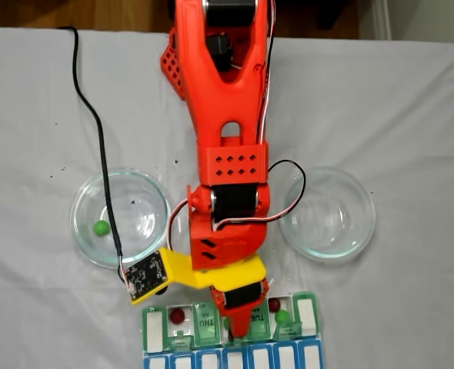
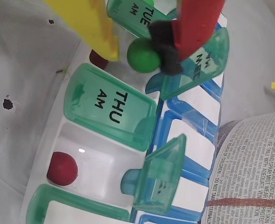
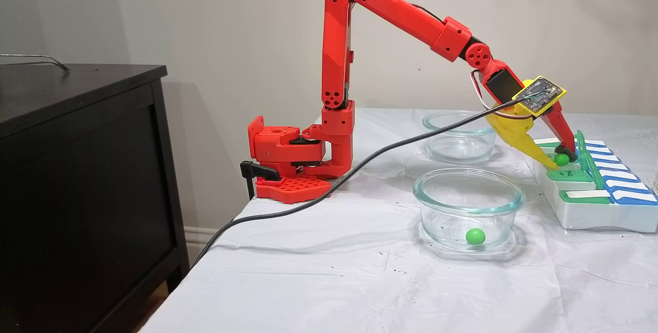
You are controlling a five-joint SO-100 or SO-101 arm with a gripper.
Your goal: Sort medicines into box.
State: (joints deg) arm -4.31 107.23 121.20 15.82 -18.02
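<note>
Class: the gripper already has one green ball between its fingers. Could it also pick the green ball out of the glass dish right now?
Probably not: the gripper is opening around a small green ball over the pill organizer. The other green ball lies uncovered in the open-topped glass dish.

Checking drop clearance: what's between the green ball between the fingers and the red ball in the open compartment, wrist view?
The closed THU lid lies between green ball and red ball, in the wrist view.

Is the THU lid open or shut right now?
Shut. In the wrist view the THU lid lies flat over its compartment, while neighbouring lids stand up.
</note>
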